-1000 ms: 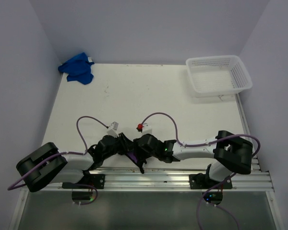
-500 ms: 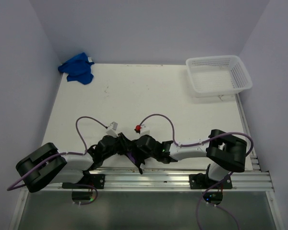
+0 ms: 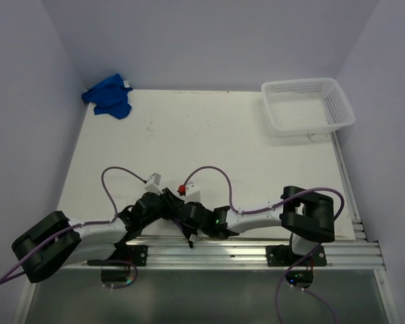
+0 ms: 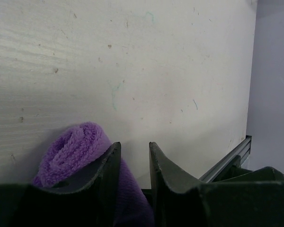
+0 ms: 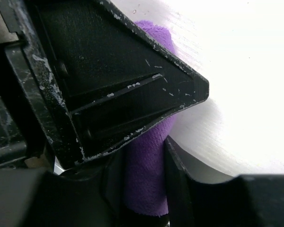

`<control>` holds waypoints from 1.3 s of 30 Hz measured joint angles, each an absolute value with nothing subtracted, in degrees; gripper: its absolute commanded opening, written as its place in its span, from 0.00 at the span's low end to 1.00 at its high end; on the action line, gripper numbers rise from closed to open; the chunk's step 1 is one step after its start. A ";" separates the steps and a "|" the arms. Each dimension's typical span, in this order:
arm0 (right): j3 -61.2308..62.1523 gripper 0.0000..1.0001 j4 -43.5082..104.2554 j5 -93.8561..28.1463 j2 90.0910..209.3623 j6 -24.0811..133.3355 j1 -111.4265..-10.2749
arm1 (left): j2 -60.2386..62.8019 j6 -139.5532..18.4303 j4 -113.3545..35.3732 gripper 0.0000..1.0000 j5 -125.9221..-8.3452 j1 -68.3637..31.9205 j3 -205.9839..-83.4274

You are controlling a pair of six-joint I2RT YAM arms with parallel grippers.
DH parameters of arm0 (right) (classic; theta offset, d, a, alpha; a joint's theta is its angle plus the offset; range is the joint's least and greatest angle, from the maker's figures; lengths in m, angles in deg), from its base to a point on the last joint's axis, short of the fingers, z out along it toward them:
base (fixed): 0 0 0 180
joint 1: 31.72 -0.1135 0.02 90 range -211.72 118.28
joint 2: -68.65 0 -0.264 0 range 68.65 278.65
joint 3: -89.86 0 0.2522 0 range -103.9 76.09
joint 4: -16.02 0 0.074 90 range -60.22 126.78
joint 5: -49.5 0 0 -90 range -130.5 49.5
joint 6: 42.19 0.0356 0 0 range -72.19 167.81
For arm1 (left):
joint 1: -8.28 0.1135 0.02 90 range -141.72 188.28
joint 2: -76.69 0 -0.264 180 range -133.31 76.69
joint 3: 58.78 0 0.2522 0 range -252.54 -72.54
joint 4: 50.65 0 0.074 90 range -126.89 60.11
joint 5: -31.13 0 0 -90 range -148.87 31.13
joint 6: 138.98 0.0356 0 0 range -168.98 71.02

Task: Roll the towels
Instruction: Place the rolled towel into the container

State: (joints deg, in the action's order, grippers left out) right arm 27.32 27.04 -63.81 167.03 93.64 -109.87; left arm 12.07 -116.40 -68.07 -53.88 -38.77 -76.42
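Observation:
The purple towel [image 4: 73, 152] is rolled up and lies at the table's near edge. In the left wrist view its thick end bulges beside one finger, and more of the cloth sits deep between the jaws. My left gripper [image 4: 135, 146] is part open at it. My right gripper [image 5: 144, 156] faces the left one, and purple cloth [image 5: 146, 179] fills the gap between its fingers. In the top view the two grippers [image 3: 181, 219] meet and hide the roll. The blue towel [image 3: 109, 98] lies crumpled in the far left corner, apart from both arms.
A white mesh basket [image 3: 307, 106] stands at the far right corner of the table [image 3: 209, 142]. A metal rail [image 3: 256, 246] runs along the near edge just behind the grippers. Walls close in the left, right and far sides.
My right arm has reached further left and its jaws have narrowed onto the purple roll. The left arm's elbow has swung left and down; its jaws have not changed.

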 measured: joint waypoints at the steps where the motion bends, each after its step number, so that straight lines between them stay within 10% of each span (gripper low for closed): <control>1: 27.15 0.33 27.30 -64.35 167.17 93.85 -110.18 | 12.92 -116.60 -67.17 0.35 -53.73 -38.81 -76.42; 17: 27.36 0.03 28.98 -68.40 166.95 96.96 -112.85 | 28.18 -113.41 -32.13 0.36 -40.63 -38.59 -92.13; 39: 34.25 0.00 37.88 -65.40 155.54 88.11 -95.36 | 30.14 -92.64 -16.75 0.41 -23.80 -34.59 -116.17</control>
